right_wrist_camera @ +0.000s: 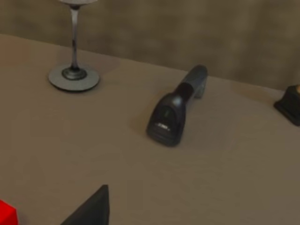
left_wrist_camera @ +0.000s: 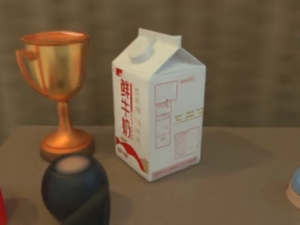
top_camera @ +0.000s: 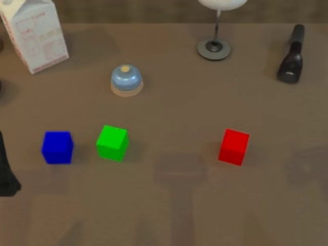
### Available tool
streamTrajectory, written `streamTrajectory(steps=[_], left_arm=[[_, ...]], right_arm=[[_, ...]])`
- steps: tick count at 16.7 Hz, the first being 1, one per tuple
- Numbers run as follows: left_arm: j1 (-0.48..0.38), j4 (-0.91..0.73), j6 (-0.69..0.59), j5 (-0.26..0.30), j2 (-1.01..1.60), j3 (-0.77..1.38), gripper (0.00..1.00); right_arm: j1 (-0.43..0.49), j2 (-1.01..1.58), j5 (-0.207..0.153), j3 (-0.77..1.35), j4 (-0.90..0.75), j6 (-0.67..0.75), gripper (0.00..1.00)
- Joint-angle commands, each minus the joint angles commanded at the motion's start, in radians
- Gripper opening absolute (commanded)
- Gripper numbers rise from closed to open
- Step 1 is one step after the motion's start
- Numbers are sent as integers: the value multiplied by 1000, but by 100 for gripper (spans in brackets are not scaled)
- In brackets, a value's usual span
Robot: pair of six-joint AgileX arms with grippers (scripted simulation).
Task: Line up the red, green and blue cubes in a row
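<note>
**A:** What do you get from the top view?

**B:** You have the blue cube [top_camera: 57,147] on the table's [top_camera: 169,107] left side. The green cube [top_camera: 112,143] is near it on the right, with a gap between them. The red cube [top_camera: 234,146] sits well apart on the right half. All three lie at about the same depth. Behind them you see a milk carton [top_camera: 35,33] in the far left corner, a bell [top_camera: 126,80], a round-footed stand [top_camera: 213,48] and a black scanner [top_camera: 291,55] far right.

**A:** And the arms?

**B:** You see only a dark shape at the left edge, which looks like the left gripper [top_camera: 6,169], beside the blue cube and not touching it. You cannot tell whether it is spread or pressed together.

**A:** Left wrist view?

**B:** You are facing the carton [left_wrist_camera: 159,108], a gold trophy [left_wrist_camera: 57,84] and a dark round jar [left_wrist_camera: 72,185]. None of the cubes can be made out with certainty there.

**A:** Right wrist view?

**B:** You get the scanner [right_wrist_camera: 176,110], the stand's foot [right_wrist_camera: 74,77], and a corner of the red cube [right_wrist_camera: 5,214] at the picture's edge. A dark wedge of the right gripper [right_wrist_camera: 91,210] shows near that cube. You cannot tell its state either.
</note>
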Motion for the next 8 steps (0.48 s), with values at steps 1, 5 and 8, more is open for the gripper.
streamTrajectory(steps=[1, 5, 8], left_arm=[[0, 0, 0, 0, 0, 0, 100], [0, 0, 0, 0, 0, 0, 100], [0, 0, 0, 0, 0, 0, 100]], right_arm=[[21, 94, 1, 74, -50, -32, 100], [115, 533, 2, 392, -273, -170, 100], [187, 876, 1, 633, -447, -276, 100]])
